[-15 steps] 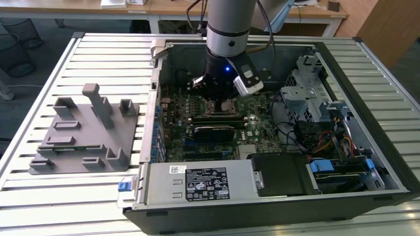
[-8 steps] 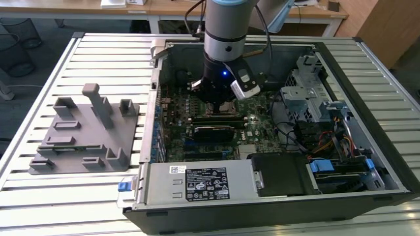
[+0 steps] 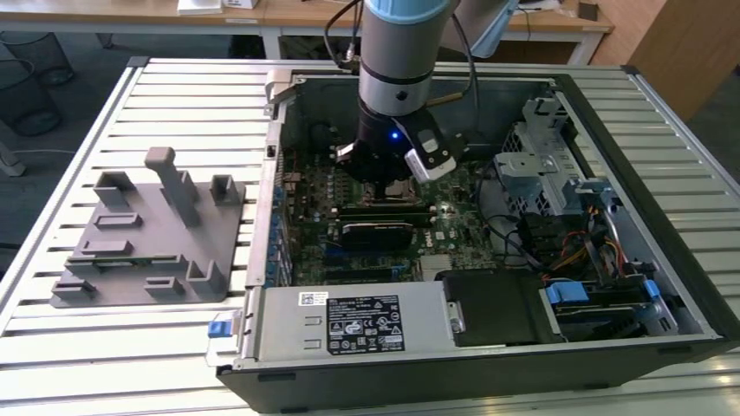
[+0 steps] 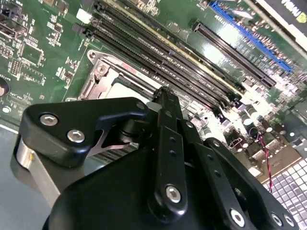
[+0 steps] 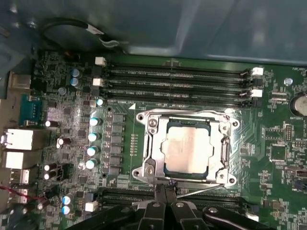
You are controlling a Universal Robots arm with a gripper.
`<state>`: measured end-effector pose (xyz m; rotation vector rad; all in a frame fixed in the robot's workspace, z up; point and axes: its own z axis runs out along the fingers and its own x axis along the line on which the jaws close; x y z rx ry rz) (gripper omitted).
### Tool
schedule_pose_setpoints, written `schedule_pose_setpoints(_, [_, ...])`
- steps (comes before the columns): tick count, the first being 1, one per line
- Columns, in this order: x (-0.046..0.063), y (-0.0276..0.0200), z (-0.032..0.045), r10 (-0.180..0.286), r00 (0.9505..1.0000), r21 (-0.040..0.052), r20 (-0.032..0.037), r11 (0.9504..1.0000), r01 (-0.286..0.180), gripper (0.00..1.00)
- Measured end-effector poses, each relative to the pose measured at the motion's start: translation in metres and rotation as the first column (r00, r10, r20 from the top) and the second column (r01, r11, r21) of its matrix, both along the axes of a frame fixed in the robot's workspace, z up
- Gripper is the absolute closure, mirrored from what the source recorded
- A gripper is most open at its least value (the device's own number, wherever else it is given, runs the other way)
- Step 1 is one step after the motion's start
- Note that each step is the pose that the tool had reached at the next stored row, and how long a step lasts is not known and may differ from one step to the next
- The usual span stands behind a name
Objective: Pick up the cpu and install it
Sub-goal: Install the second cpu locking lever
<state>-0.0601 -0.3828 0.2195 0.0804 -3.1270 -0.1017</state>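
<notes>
The small flat square cpu with a pale silver metal top [image 5: 186, 149] already lies inside the shiny metal socket frame [image 5: 153, 158] on the green motherboard [image 5: 67, 124], in the open black computer case [image 3: 647, 286] on the slatted metal tabletop [image 3: 185, 95]. The black pincer [image 5: 165, 188] hangs just beside the frame's edge with its fingers pressed together, holding nothing. To do this step well, I think the chip must sit flat, with its corners lined up. The pincer should push softly and never scrape the tiny parts nearby.
</notes>
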Motion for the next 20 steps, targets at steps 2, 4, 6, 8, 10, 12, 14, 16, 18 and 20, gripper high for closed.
schedule_pose_setpoints(2, [0.000,-0.0011,-0.0002,0.000,1.0000,0.0028,0.0001,1.0000,0.000,0.89])
schedule_pose_setpoints(4, [0.000,-0.0022,-0.0002,0.000,1.0000,0.0030,0.0000,1.0000,0.000,0.89])
schedule_pose_setpoints(6, [0.000,-0.0044,-0.0002,0.000,1.0000,0.0028,-0.0001,1.0000,0.000,0.89])
schedule_pose_setpoints(8, [-0.001,-0.0061,-0.0003,0.000,1.0000,0.0028,0.0000,1.0000,0.000,0.89])
schedule_pose_setpoints(10, [-0.001,-0.0074,-0.0004,0.000,1.0000,0.0029,0.0000,1.0000,0.000,0.89])
schedule_pose_setpoints(12, [-0.001,-0.0088,-0.0005,0.000,1.0000,0.0032,0.0000,1.0000,0.000,0.89])
schedule_pose_setpoints(14, [-0.001,-0.0102,-0.0007,0.000,1.0000,0.0036,-0.0001,1.0000,0.000,0.89])
schedule_pose_setpoints(16, [-0.002,-0.0110,-0.0012,0.000,1.0000,0.0041,0.0000,1.0000,0.000,0.89])
schedule_pose_setpoints(18, [-0.005,-0.0114,-0.0022,0.000,1.0000,0.0047,0.0000,1.0000,0.000,0.89])
schedule_pose_setpoints(20, [-0.008,-0.0116,-0.0041,0.000,1.0000,0.0051,0.0001,1.0000,0.000,0.89])
